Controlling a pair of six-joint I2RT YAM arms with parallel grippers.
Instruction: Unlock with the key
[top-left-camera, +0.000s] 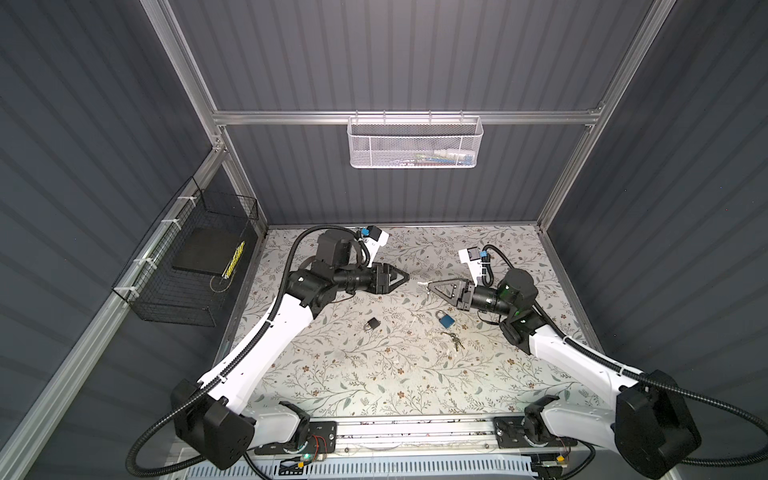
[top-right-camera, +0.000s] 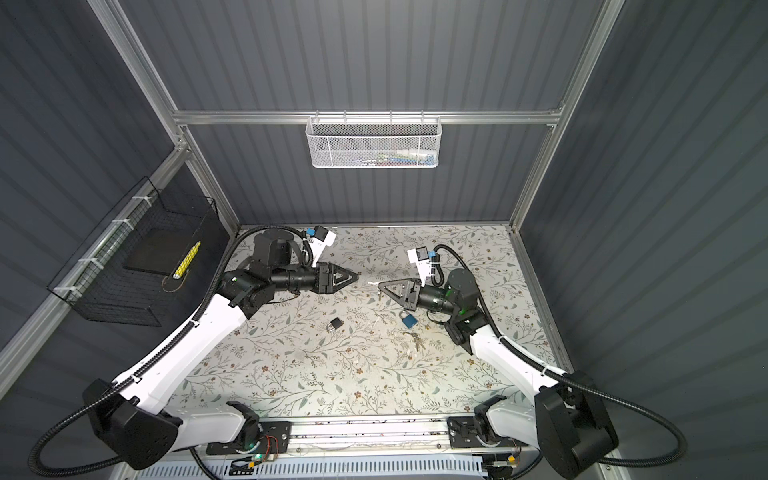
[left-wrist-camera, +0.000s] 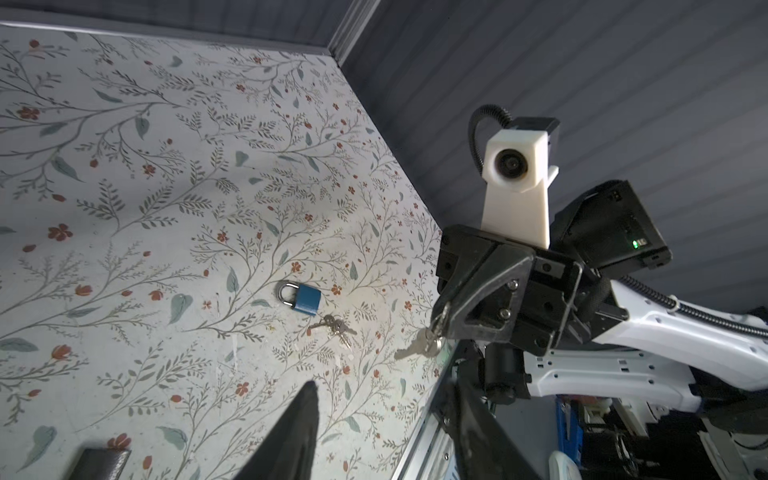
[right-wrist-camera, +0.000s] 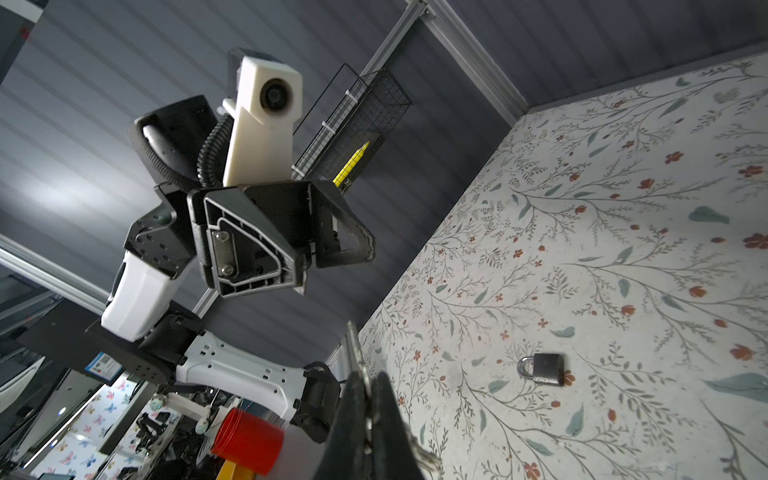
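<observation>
Right end effector (left-wrist-camera: 442, 311) pinches keys (left-wrist-camera: 419, 345); left end effector (top-left-camera: 404, 276) gapes; white basket (top-left-camera: 374, 145) holds packets (perhaps).

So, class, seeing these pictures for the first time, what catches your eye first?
Above the floral-patterned table, the black right gripper pinches a bunch of silver keys, facing the black left gripper, open and empty. On the table lie a blue metal padlock with loose keys beside it, and a dark grey padlock to its left.
</observation>
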